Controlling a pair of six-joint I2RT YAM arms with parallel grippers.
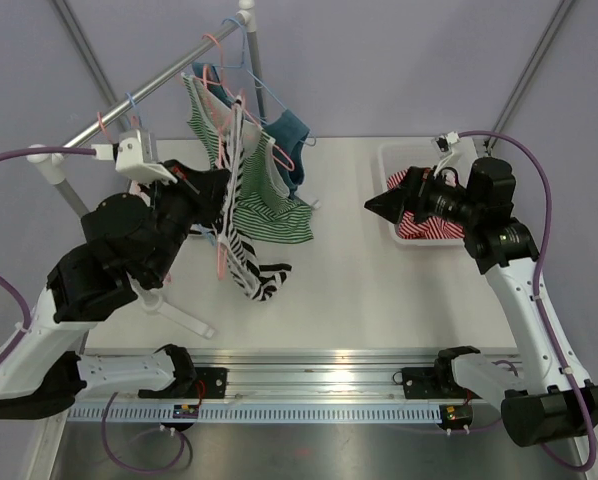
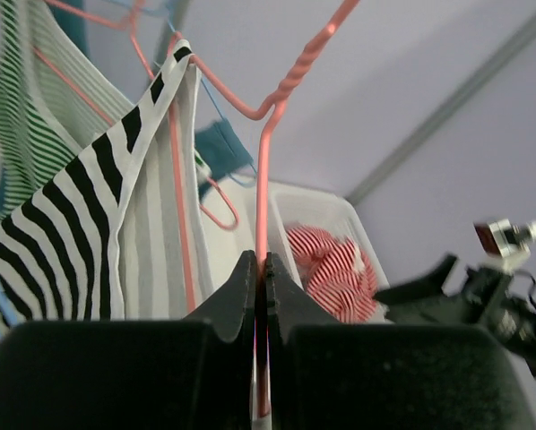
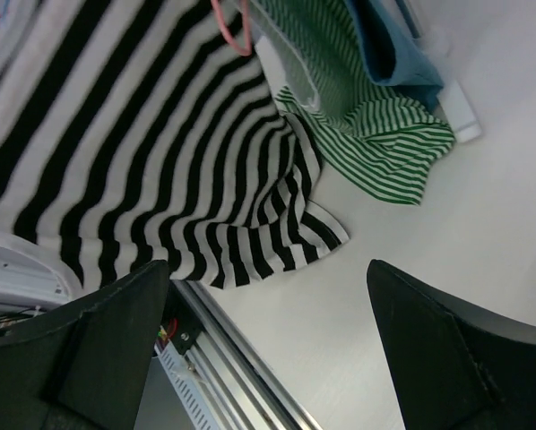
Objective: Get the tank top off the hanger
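Observation:
A black-and-white striped tank top [image 1: 247, 262] hangs on a pink wire hanger [image 1: 222, 255], its hem resting on the table. In the left wrist view the tank top [image 2: 80, 242] drapes left of the hanger wire [image 2: 263, 179]. My left gripper [image 2: 259, 273] is shut on that pink wire; in the top view it [image 1: 217, 190] sits beside the garment. My right gripper [image 1: 377, 205] is open and empty, held right of the clothes. Its view shows the striped tank top [image 3: 151, 143] ahead, apart from the fingers [image 3: 447, 349].
A green striped top [image 1: 269, 200] and a blue garment [image 1: 289, 135] hang from the metal rail [image 1: 149, 90] on other hangers. A white bin [image 1: 394, 160] holding red striped cloth [image 1: 429, 228] stands at the right. A white foot of the clothes rack lies near the front left.

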